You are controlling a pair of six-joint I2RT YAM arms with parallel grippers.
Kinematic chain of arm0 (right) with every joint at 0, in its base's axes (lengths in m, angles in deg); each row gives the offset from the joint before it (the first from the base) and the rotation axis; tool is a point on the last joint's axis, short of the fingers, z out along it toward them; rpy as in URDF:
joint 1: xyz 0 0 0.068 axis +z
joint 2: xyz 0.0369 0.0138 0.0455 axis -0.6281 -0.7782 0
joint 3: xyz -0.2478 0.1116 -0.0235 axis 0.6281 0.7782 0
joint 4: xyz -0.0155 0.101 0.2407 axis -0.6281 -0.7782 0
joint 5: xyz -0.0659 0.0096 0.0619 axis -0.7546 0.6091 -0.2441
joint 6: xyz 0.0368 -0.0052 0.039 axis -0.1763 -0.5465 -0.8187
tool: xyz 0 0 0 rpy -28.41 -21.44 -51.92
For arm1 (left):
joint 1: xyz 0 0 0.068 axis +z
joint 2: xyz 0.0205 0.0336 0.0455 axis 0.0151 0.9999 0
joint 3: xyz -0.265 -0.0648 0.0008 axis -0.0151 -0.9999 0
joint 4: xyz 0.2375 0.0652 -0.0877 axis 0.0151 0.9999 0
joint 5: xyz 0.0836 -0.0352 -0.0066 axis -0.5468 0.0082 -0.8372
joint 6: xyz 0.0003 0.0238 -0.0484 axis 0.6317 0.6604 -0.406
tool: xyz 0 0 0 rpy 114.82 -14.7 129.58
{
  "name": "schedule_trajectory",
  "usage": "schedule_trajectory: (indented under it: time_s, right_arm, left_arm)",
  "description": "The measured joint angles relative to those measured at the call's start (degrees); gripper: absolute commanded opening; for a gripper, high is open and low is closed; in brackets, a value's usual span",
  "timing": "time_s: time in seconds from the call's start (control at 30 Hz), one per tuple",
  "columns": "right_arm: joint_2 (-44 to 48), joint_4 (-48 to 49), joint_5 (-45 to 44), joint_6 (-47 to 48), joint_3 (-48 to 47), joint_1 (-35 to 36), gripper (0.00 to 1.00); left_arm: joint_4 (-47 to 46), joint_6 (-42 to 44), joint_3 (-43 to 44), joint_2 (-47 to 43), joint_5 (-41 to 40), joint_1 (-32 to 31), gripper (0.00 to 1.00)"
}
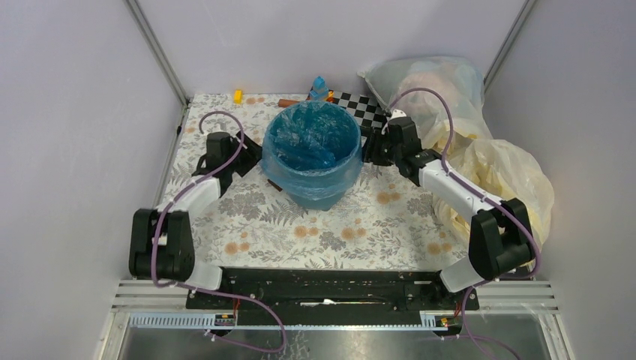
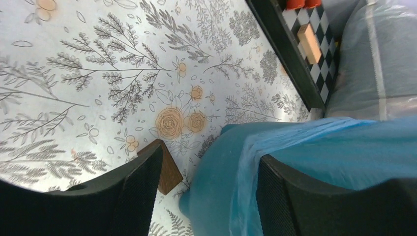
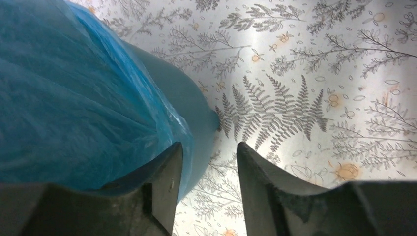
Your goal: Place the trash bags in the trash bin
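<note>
trash bin [image 1: 319, 187] upright on the table [image 1: 337, 240], mid-width, nearer the far edge. blue trash bag [image 1: 307, 139] sits inside it as a liner, with its mouth turned over the rim and hanging partway down the outer wall (hem crinkled and uneven).

left gripper [image 1: 251, 154] is at the bin's left side, right gripper [image 1: 369, 146] at its right side, both close in at the rim.

Left wrist view: fingers [image 2: 133, 191] apart, with bag hem and bin wall in the gap. One finger lies against the bag, the other stands clear of the wall, so no clamp.

Right wrist view: fingers [image 3: 164, 187] apart too. One is against the bagged rim, and bare bin wall and tablecloth show between them.

small brown block [image 2: 169, 169] lies on the table just beside the bin's left base. checkerboard [image 1: 364, 109] is at the far edge behind the bin. clear stuffed bag [image 1: 435, 82] is at the far right corner, pale-yellow bags [image 1: 502, 169] along the right edge.
</note>
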Motion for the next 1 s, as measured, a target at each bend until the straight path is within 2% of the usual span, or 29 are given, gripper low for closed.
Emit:
schedule_trajectory:
  time_s: [0.13, 0.27, 0.33, 0.47, 0.53, 0.6, 0.63, 0.83, 1.0]
  right_arm:
    - [3.7, -0.5, -0.2, 0.8, 2.8, 0.0, 0.68]
    - [10.4, -1.0, 0.2, 1.3, 4.7, 0.0, 0.78]
    - [14.0, -1.0, 1.2, 1.2, 5.8, 0.0, 0.82]
    - [20.7, -1.0, 3.3, 0.6, 11.3, 0.0, 0.83]
    - [23.5, -1.1, 4.9, -0.3, 14.7, 0.0, 0.86]
    - [26.1, -0.8, 7.6, -2.0, 18.6, 0.0, 0.98]
    - [27.0, -0.5, 8.9, -2.8, 19.9, 0.0, 1.00]
    - [31.6, 6.1, 18.2, -9.1, 27.0, 0.0, 1.00]
    - [31.7, 11.3, 21.9, -13.7, 28.1, 0.0, 1.00]
  left_arm:
    - [1.0, 0.0, -3.7, -8.9, -3.4, 0.0, 0.74]
    - [1.8, -1.1, -6.0, -18.4, -6.3, 0.0, 0.92]
    - [3.6, -1.8, -6.1, -21.6, -8.2, 0.0, 0.92]
    - [8.4, -2.7, -7.7, -26.7, -9.4, 0.0, 0.86]
    - [9.9, -3.0, -9.8, -29.6, -7.7, 0.0, 0.86]
    - [11.0, -3.3, -11.7, -32.0, -4.4, 0.0, 0.87]
    - [11.3, -3.5, -12.4, -32.8, -2.8, 0.0, 0.88]
    - [11.8, -4.7, -15.4, -35.9, 8.4, 0.0, 0.93]
    - [10.7, -6.4, -15.6, -36.7, 13.8, 0.0, 0.90]
